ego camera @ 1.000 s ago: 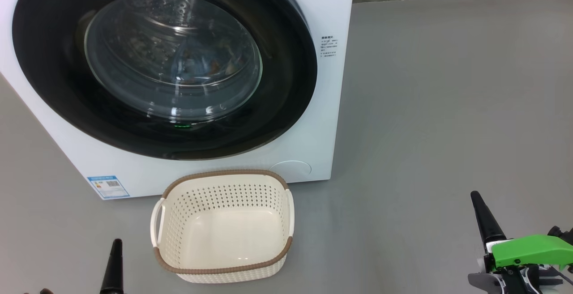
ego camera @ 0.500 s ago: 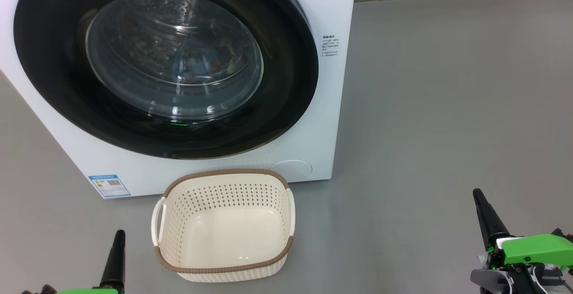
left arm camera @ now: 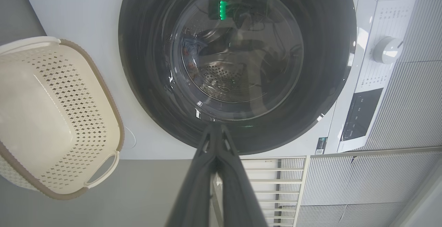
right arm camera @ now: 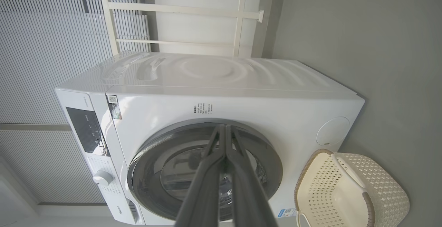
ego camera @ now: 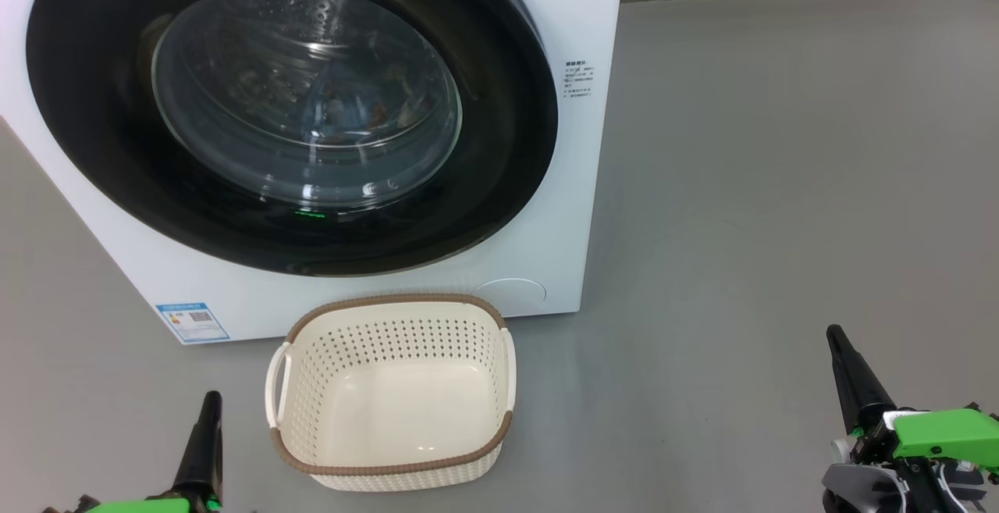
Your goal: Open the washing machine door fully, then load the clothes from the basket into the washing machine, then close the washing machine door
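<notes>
The white washing machine stands with its black-rimmed washing machine door flat against its front. Through the glass bowl I make out bits of the clothes in the drum, blurred by reflections. On the floor before it sits the cream basket, nothing inside it. My left gripper is shut at the lower left, beside the basket. My right gripper is shut at the lower right, well away from the machine. In the left wrist view the shut left gripper points at the door; in the right wrist view the shut right gripper points at the door's upper rim.
Grey floor stretches to the right of the machine. A control panel with a white knob sits above the door. White railing and ribbed wall panels stand behind the machine.
The left gripper has come up a little into the head view, its green body now showing. The right gripper's green body has stayed at about the same height. Door and basket are unchanged.
</notes>
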